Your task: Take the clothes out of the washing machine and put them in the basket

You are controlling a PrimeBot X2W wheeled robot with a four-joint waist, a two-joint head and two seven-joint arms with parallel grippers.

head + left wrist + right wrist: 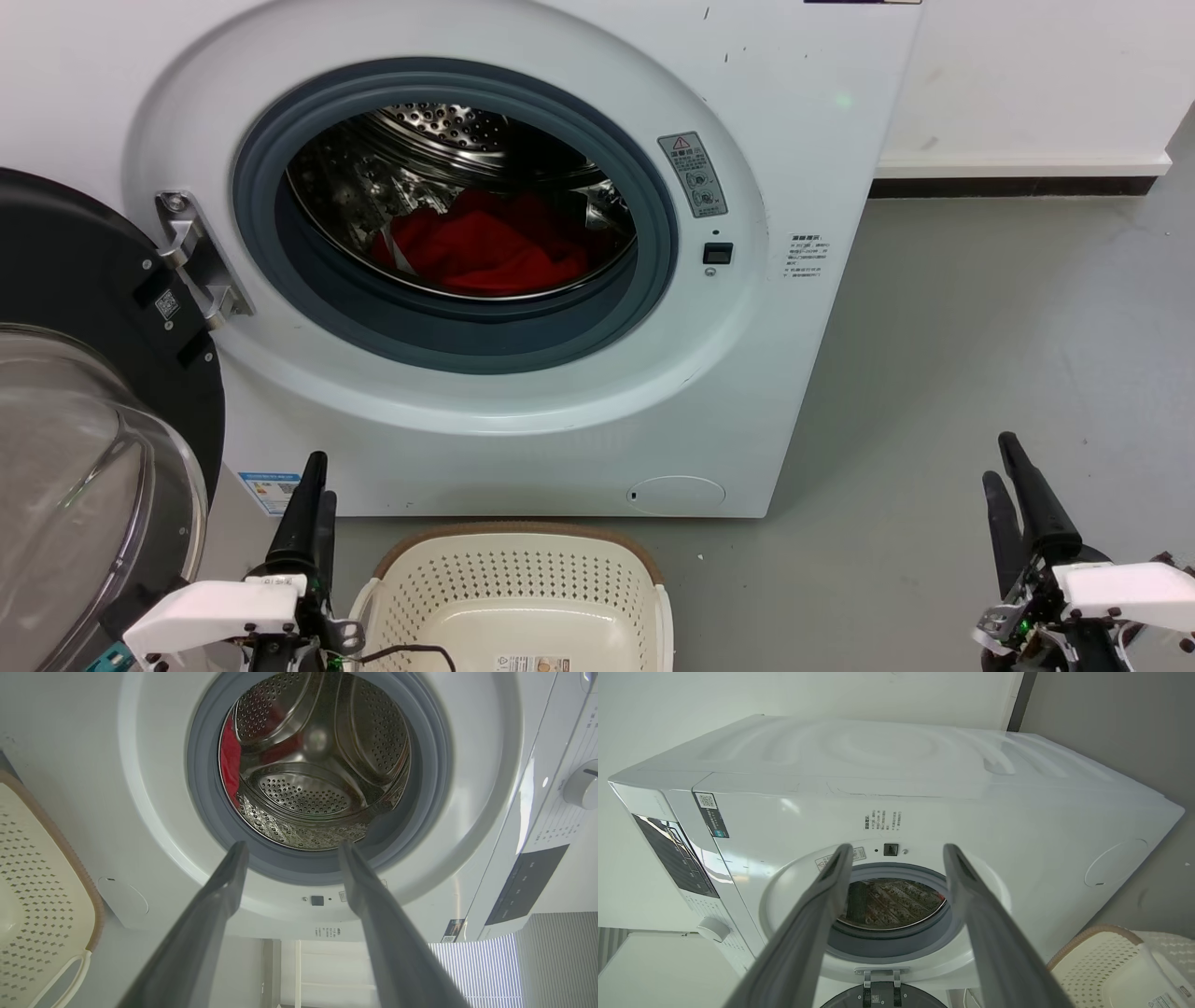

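- The clothes are lying as one red heap on the bottom of the drum inside the washing machine. They are sitting back behind the grey gasket, with a white strip showing at the heap's left edge.
- The basket is standing on the floor just in front of the machine, below the opening, with no clothes in it.
- The left fingers are hovering low just beside the basket's left edge. In the left wrist view they are spread well apart and gripping nothing.
- The right fingers are hanging over bare floor, well to the right of the machine, likewise spread wide and empty.
- The cloth is looking soft, limp and light, so it is likely to sag and trail once lifted. Whether it is wet cannot be told.
- The best hold is probably a raised fold near the top of the heap, pinched deep enough that it is not slipping free.
- The opening is looking wide enough for one arm, but the gasket lip and the drum rim could be snagging trailing cloth.
- The door is standing open on the left, crowding the left arm, while the right side is offering open floor.
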